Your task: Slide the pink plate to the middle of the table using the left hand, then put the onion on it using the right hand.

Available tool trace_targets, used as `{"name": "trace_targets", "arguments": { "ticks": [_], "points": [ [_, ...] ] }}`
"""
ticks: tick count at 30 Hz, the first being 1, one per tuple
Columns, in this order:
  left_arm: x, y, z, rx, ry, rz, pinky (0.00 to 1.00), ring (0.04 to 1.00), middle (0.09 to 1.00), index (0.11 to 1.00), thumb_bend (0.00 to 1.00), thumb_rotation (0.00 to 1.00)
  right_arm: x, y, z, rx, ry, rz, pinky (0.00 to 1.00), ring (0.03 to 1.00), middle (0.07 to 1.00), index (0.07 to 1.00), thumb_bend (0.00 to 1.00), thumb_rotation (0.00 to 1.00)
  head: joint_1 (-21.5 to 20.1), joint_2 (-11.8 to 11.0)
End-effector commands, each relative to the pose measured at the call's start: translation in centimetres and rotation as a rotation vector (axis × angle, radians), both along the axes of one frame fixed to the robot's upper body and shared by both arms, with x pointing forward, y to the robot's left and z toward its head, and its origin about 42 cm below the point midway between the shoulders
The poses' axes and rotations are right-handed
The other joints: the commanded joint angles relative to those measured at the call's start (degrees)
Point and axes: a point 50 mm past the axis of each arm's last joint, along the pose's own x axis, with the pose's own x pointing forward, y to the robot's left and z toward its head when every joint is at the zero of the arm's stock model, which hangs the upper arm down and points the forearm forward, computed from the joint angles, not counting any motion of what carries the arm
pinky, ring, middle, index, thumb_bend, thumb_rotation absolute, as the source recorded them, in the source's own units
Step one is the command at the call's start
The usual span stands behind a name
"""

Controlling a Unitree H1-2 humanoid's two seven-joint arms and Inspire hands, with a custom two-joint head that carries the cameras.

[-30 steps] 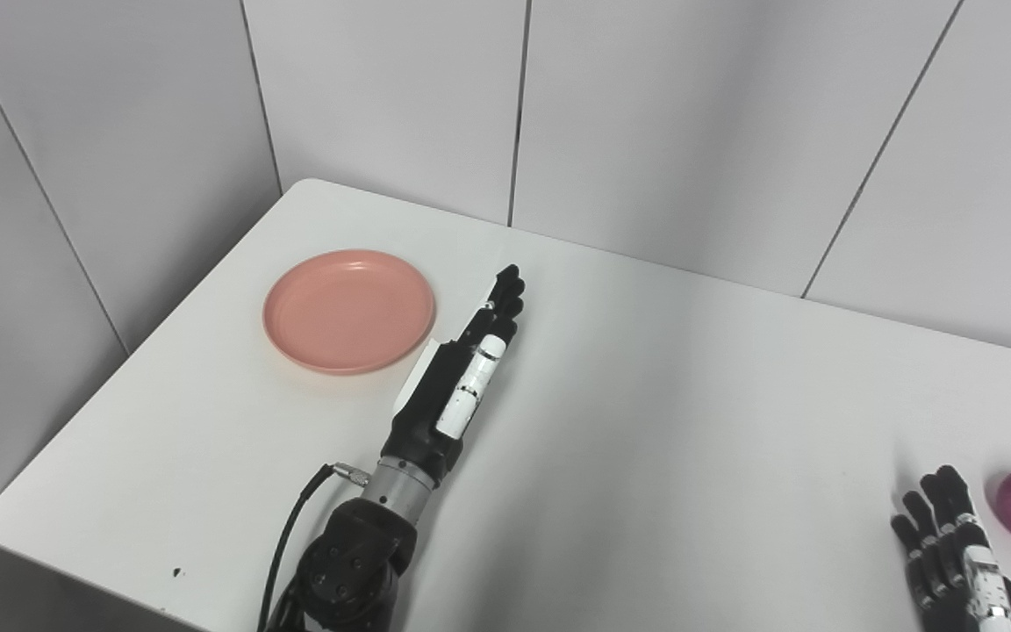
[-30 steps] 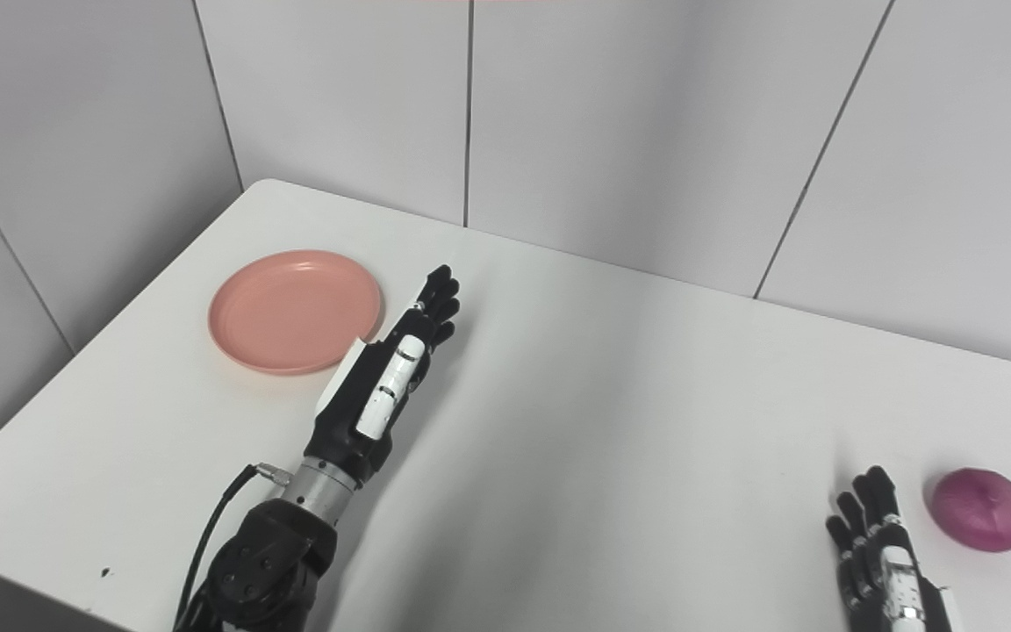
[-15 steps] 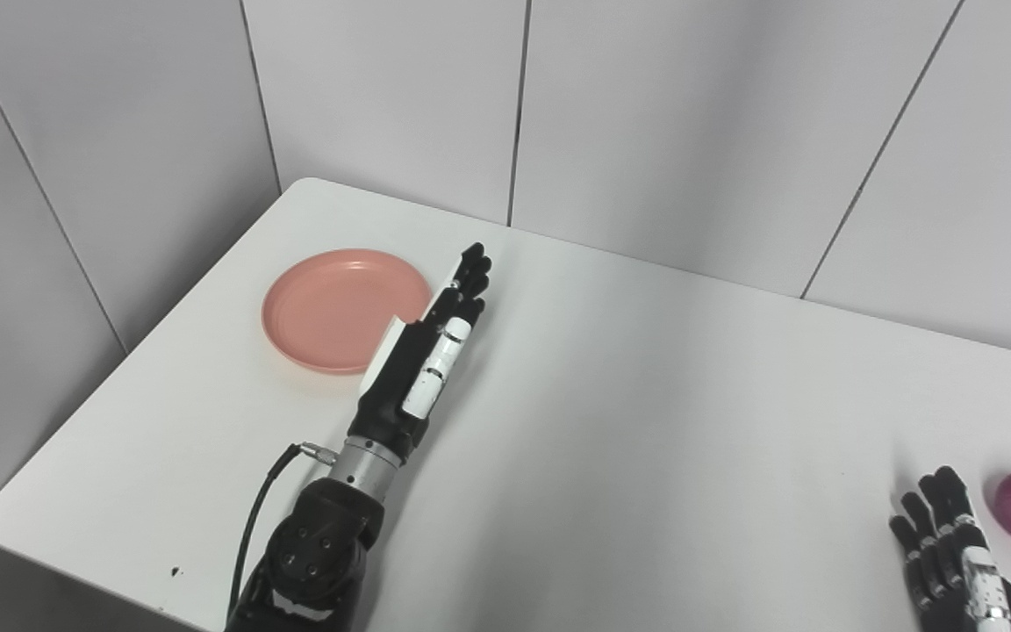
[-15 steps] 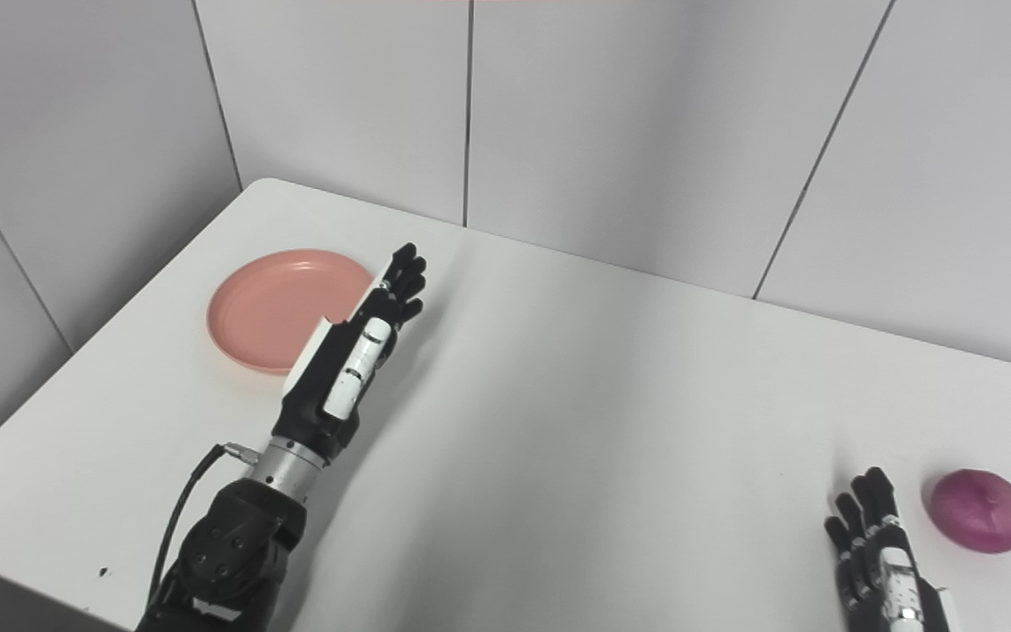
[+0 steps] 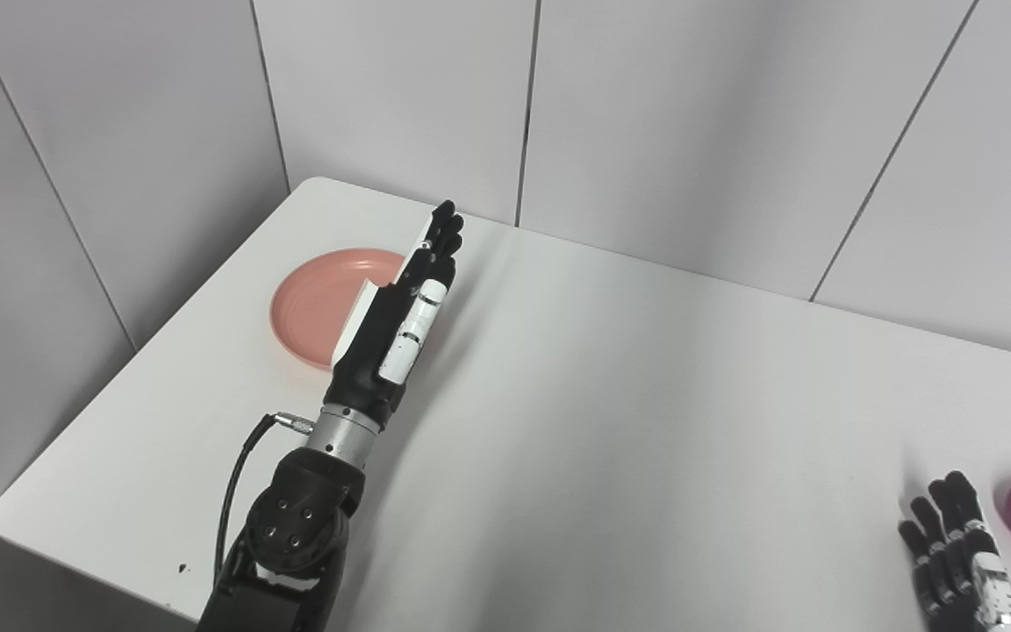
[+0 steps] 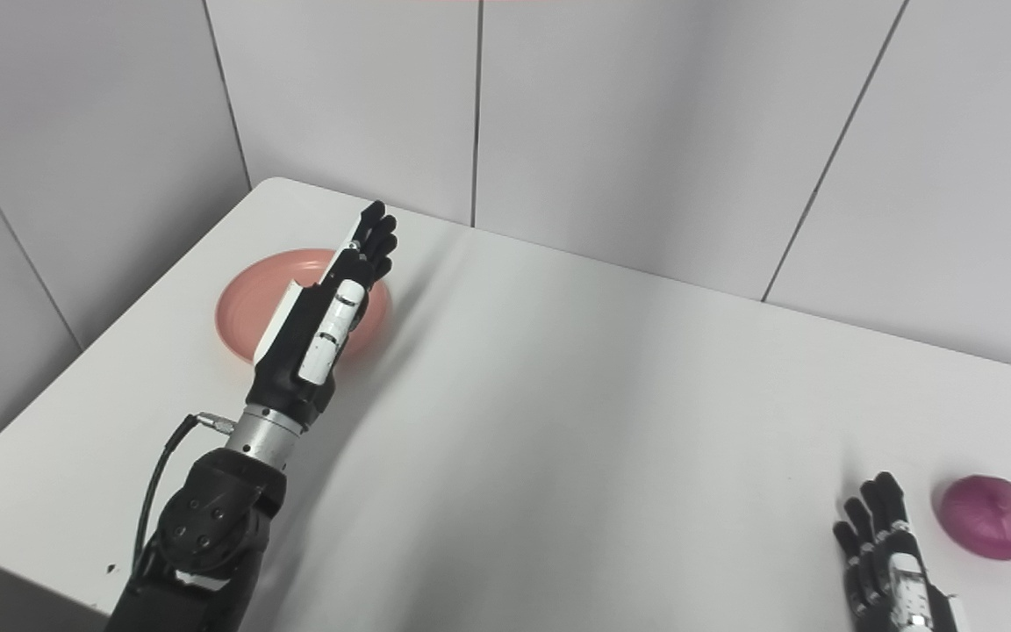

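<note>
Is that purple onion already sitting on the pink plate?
No, the onion lies on the table at the far right beside the right hand, far from the pink plate at the left.

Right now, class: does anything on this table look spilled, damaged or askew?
Nothing stands out. The pink plate lies flat, the onion sits whole near the right hand, and the left hand is open over the plate.

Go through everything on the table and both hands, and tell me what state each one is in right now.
pink plate: flat on the table near its far left corner, empty, partly hidden behind the left hand.
onion: resting on the table at the near right, not held.
left hand: open, fingers straight, over the plate's right side; contact unclear.
right hand: open, holding nothing, just left of the onion.
table: white.
</note>
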Motion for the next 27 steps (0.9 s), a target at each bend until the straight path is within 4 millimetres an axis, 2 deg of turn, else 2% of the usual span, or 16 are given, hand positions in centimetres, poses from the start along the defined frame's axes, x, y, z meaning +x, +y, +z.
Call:
{"name": "trace_targets", "arguments": {
  "ticks": [1,6,11,16,27],
  "points": [
    [0.5,0.2,2.2,-0.008,-0.087,0.015,0.99,0.989,0.996,0.977,0.48,1.0,-1.2,0.0,-2.5,0.009,0.116,-0.008,1.0,1.0,1.0,1.0,0.25,1.0,0.0,0.0],
    [0.6,0.8,2.7,-0.001,-0.093,0.048,1.0,0.986,0.993,0.975,0.46,1.0,-1.3,-0.1,-2.6,0.003,0.12,-0.012,1.0,1.0,1.0,1.0,0.29,1.0,0.1,-0.1],
    [0.8,1.4,3.2,0.011,-0.118,0.09,0.97,0.967,0.981,0.964,0.44,1.0,-1.2,-0.1,-2.5,0.011,0.116,-0.012,1.0,1.0,1.0,1.0,0.22,1.0,0.1,-0.2],
    [0.9,2.0,3.2,0.005,-0.128,0.117,0.94,0.963,0.984,0.968,0.45,1.0,-1.2,0.0,-2.5,0.011,0.121,-0.014,1.0,1.0,1.0,1.0,0.21,1.0,0.1,-0.3],
    [0.7,3.6,4.0,0.033,-0.173,0.165,0.97,0.985,0.997,0.98,0.43,1.0,-1.1,-0.1,-2.5,0.019,0.126,-0.011,1.0,1.0,1.0,1.0,0.16,1.0,0.2,-0.6]
  ]
}}
